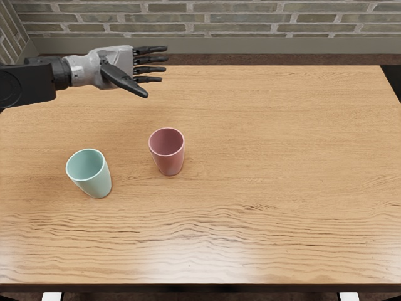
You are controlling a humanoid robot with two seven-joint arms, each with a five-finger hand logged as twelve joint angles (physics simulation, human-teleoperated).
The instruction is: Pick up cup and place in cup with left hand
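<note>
My left hand point(150, 79) reaches in from the picture's left edge, above the far left part of the table, with its fingers spread and nothing held. A pink cup point(169, 163) stands upright on the table, lower in the picture than the hand and slightly to its right. To the left of the pink cup and a little nearer is a mint-green cup point(98, 184), also upright. The two cups are apart, and the hand touches neither. Both cups show their open tops.
The wooden table point(282, 157) spans most of the view, its front edge along the bottom. Behind its far edge rises a brick wall point(238, 19). Part of a black object point(393, 81) shows at the far right corner.
</note>
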